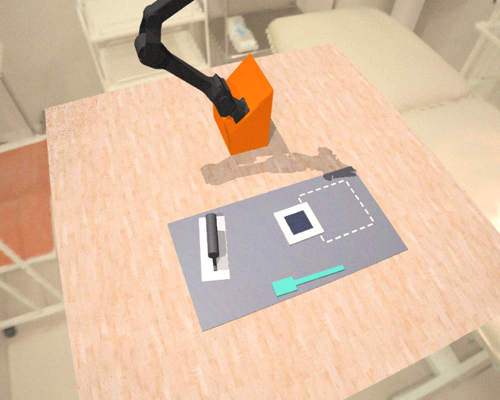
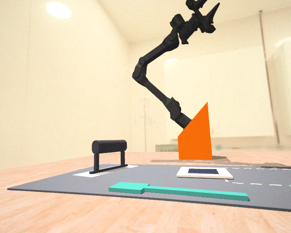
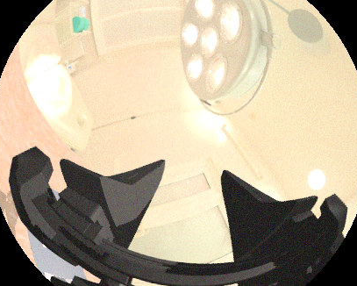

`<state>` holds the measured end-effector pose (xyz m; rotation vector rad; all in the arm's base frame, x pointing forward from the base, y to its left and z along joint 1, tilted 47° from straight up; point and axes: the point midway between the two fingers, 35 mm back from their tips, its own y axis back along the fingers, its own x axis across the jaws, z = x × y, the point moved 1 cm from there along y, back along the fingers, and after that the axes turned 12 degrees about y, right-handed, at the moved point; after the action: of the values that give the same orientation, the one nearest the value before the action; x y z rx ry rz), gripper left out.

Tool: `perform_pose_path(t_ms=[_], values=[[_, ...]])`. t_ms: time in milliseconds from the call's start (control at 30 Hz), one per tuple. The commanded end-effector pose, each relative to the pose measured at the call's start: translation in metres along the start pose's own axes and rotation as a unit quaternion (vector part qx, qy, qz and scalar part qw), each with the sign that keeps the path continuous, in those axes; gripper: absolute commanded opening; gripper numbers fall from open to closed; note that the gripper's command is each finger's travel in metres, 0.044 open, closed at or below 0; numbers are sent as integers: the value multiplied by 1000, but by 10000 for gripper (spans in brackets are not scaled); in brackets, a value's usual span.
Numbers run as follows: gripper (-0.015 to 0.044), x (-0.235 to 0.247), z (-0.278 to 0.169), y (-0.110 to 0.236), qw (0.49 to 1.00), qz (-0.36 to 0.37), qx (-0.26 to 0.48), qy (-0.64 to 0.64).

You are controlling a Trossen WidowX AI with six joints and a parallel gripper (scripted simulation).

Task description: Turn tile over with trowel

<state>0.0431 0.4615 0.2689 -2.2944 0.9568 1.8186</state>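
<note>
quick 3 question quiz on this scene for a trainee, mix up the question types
1. True or false: the tile lies fully inside the dashed outline.
2. Which tool lies flat on the mat nearest its front edge? A) the teal spatula B) the black-handled trowel C) the orange block
3. Fill in: the claw is ____ and holds nothing.

Key: 1 false, it lies beside the outline with its dark marked side up. 2 A. 3 open.
</note>
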Motion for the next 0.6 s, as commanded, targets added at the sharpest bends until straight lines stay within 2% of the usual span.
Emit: perform_pose_path(t_ms=[0,333,567], values=[[270,13,-27,-14,999,29,27,29],[270,51,-118,-40,983,117,115,83],[270,88,-182,-47,955,207,159,142]])
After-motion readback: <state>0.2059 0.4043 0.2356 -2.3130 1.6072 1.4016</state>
